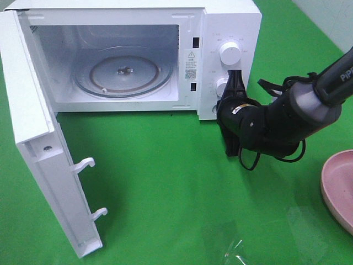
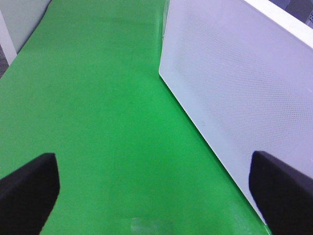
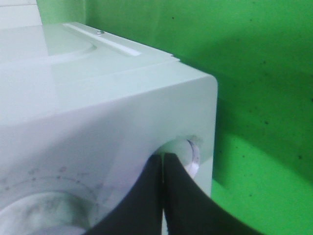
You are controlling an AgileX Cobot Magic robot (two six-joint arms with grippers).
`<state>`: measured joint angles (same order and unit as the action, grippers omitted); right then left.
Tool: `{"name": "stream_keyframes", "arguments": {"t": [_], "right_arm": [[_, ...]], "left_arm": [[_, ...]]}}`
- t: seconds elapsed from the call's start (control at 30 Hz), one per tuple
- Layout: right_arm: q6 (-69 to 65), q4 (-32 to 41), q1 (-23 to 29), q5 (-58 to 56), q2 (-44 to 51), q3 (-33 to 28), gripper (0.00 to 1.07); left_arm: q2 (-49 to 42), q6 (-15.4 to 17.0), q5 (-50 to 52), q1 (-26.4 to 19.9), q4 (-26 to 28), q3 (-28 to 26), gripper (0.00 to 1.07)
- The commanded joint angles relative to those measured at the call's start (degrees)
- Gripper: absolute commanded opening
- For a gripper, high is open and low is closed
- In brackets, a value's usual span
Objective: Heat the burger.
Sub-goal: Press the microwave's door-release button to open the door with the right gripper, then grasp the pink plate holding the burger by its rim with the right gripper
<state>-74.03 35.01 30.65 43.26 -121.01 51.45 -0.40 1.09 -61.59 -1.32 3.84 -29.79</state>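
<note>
The right hand [image 3: 162, 157] is closed, its two black fingers pressed flat together with nothing between them. Their tips sit at the edge of a small round knob [image 3: 189, 149] near a corner of the control panel [image 1: 227, 72] of the white microwave [image 1: 231, 16]; whether they touch the knob I cannot tell. In the high view this hand comes in from the right on a bent black arm [image 1: 276, 118] and lies across the panel below the upper dial [image 1: 230, 53]. The left hand [image 2: 156, 196] is spread wide and holds nothing; it hangs over the green worktop [image 1: 165, 165], just beside the outer face of the open door [image 2: 234, 98]. That door swings out to the left of the high view, and the glass turntable [image 1: 124, 72] lies inside the oven. A pink plate [image 1: 337, 190] shows at the right edge, well apart from the microwave. The burger appears in none of the views, so where it lies cannot be told.
</note>
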Motion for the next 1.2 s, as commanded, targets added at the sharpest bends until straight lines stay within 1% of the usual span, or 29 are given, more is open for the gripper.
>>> {"name": "stream_keyframes", "arguments": {"t": [0.03,0.13,0.17,0.37,0.43,0.47,0.5,0.53,0.67,0.7,0.73,0.77,0.8,0.83,0.87,0.93,1.03,1.07,1.1,1.13,1.17,1.2], "right_arm": [[4.9,-1.2,-0.6,-3.4,3.4,-1.4,0.0],[7.2,-1.2,-0.6,-5.8,4.8,-2.4,0.0],[9.7,-1.2,-0.6,-7.3,6.0,-3.5,0.0],[16.6,-1.9,-0.6,-10.0,9.8,-6.1,0.0],[18.9,-3.2,-0.6,-12.0,11.3,-6.9,0.0],[21.0,-4.4,-0.6,-14.8,13.2,-7.6,0.01],[21.0,-4.4,-0.6,-14.8,13.2,-7.6,0.01],[24.0,-6.1,-0.6,-18.0,14.8,-8.1,0.01],[27.2,-8.6,-0.6,-22.1,16.6,-8.2,0.01],[28.8,-11.7,-0.6,-25.3,17.8,-8.2,0.01],[28.8,-11.7,-0.6,-25.3,17.8,-8.2,0.01],[30.4,-14.6,-0.6,-27.7,18.9,-8.2,0.02],[30.4,-14.6,-0.6,-27.7,18.9,-8.2,0.02],[31.6,-19.0,-0.6,-31.3,20.2,-8.2,0.03],[31.6,-19.0,-0.6,-31.3,20.2,-8.2,0.03],[32.7,-26.0,-0.6,-38.2,22.3,-8.2,0.03],[33.2,-27.2,-0.6,-39.6,22.9,-8.2,0.04],[34.4,-30.4,-0.6,-43.3,24.4,-8.2,0.04],[34.4,-30.4,-0.6,-43.3,24.4,-8.2,0.04],[35.5,-32.9,-0.6,-46.4,25.7,-8.2,0.04],[35.5,-32.9,-0.6,-46.4,25.7,-8.2,0.04],[36.8,-35.0,-0.6,-49.7,27.2,-8.2,0.05]], "left_arm": [[-0.8,0.1,0.4,0.1,0.4,0.1,0.98],[-0.8,0.1,0.4,0.1,0.4,0.1,0.98],[-0.8,0.1,0.4,0.1,0.4,0.1,0.98],[-0.8,0.1,0.4,0.1,0.4,0.1,0.98],[-0.8,0.1,0.4,0.1,0.4,0.1,0.98],[-0.8,0.1,0.4,0.1,0.4,0.1,0.98],[-0.8,0.1,0.4,0.1,0.4,0.1,0.98],[-0.8,0.1,0.4,0.1,0.4,0.1,0.98],[-0.8,0.1,0.4,0.1,0.4,0.1,0.98],[-0.8,0.1,0.4,0.1,0.4,0.1,0.98],[-0.8,0.1,0.4,0.1,0.4,0.1,0.98],[-0.8,0.1,0.4,0.1,0.4,0.1,0.98],[-0.8,0.1,0.4,0.1,0.4,0.1,0.98],[-0.8,0.1,0.4,0.1,0.4,0.1,0.98],[-0.8,0.1,0.4,0.1,0.4,0.1,0.98],[-0.8,0.1,0.4,0.1,0.4,0.1,0.98],[-0.8,0.1,0.4,0.1,0.4,0.1,0.98],[-0.8,0.1,0.4,0.1,0.4,0.1,0.98],[-0.8,0.1,0.4,0.1,0.4,0.1,0.98],[-0.8,0.1,0.4,0.1,0.4,0.1,0.98],[-0.8,0.1,0.4,0.1,0.4,0.1,0.98],[-0.8,0.1,0.4,0.1,0.4,0.1,0.98]]}}
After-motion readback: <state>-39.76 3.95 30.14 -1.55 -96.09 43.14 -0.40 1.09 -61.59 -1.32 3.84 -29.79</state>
